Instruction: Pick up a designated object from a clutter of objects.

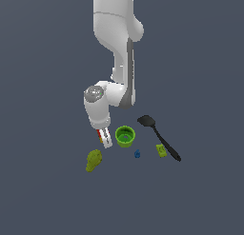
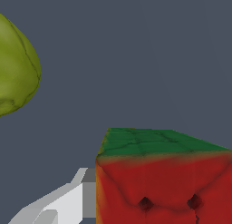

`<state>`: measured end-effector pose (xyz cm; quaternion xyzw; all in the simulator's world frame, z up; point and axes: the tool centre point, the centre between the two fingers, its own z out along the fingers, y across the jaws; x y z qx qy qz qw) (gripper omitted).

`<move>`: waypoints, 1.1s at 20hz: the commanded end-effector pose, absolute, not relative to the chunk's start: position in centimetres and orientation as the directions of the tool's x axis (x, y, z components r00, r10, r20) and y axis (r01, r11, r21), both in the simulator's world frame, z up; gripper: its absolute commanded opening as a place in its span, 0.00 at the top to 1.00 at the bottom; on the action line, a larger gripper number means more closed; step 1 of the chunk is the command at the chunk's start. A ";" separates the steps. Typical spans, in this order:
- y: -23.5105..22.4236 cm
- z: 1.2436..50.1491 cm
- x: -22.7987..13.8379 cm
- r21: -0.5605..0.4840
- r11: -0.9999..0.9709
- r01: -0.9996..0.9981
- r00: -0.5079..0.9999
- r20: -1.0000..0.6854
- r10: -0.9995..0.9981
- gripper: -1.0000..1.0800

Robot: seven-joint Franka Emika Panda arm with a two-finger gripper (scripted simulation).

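Between the fingers [image 2: 59, 205] of the gripper [image 1: 105, 139], just beside the green cup [image 1: 125, 136] on the exterior view's left: the red-topped cube [image 2: 163, 182], seemingly clamped, calling for a straight lift upward.

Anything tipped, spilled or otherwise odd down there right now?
Nothing stands out. The green cup sits upright, the black spatula lies flat, and the cube sits right against a gripper finger.

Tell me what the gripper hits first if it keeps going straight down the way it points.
Most likely the red-yellow cube: it sits right at the gripper, beside one white finger. Past it, only the grey floor. Whether the cube is already gripped is unclear.
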<state>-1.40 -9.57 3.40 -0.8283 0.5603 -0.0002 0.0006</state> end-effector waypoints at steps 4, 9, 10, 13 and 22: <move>-9.6 4.1 -1.2 -0.002 -0.372 -0.928 0.372 0.000 -0.928 1.00; -9.8 6.3 -0.8 -0.001 -0.371 -0.928 0.371 0.000 -0.928 1.00; -9.8 6.9 -0.6 -0.001 -0.371 -0.928 0.371 0.000 -0.928 1.00; -10.0 9.0 -0.2 0.000 -0.371 -0.929 0.371 0.000 -0.929 1.00; -10.8 17.7 1.8 0.002 -0.369 -0.930 0.369 0.003 -0.930 1.00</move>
